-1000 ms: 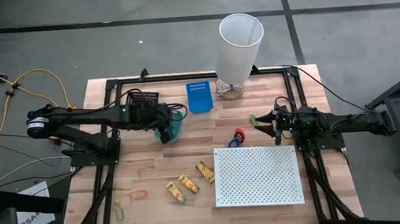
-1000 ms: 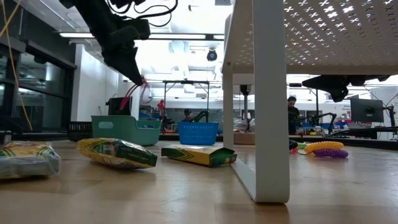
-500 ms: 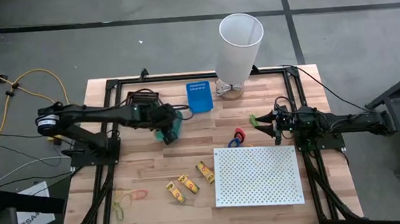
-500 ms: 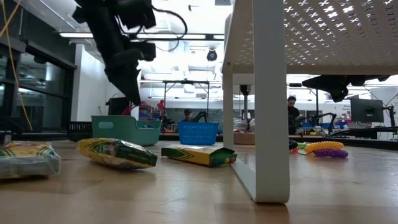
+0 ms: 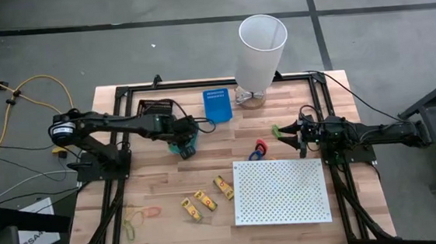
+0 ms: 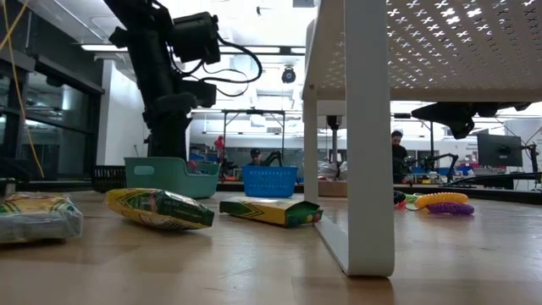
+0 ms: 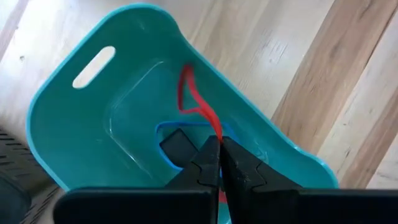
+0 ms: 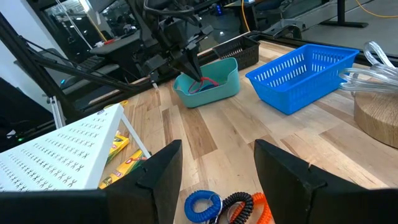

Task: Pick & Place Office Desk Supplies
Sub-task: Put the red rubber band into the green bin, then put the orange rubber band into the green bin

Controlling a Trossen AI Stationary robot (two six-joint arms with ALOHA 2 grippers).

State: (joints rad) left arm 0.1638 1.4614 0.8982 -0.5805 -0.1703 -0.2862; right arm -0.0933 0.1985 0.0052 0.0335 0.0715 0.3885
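Yellow-and-red rectangular packs (image 5: 203,199), three of them, lie in a row near the table's front edge, just left of the large white perforated board (image 5: 281,191) that stands raised on legs over the front right part of the wooden table (image 5: 160,181). Thin rubber-band loops in orange and yellow (image 5: 141,216) lie toward the front left corner. Just beyond the board's far left corner sit small coiled red and blue loops (image 5: 258,148). On the right side the right gripper (image 5: 287,132) hangs above the wood with its fingers spread apart and nothing between them. Farther left, past the table's middle, the left gripper (image 7: 219,163) reaches down into a teal plastic bin with a handle slot (image 7: 93,118), its fingers pinched together on a thin red rubber band (image 7: 198,106) whose loop hangs inside the bin. A black mesh tray (image 5: 154,107) sits just behind the bin toward the far left corner, a blue plastic mesh basket (image 5: 217,104) lies near the far edge, and a tall white tapered bin (image 5: 261,47) stands at the far edge.
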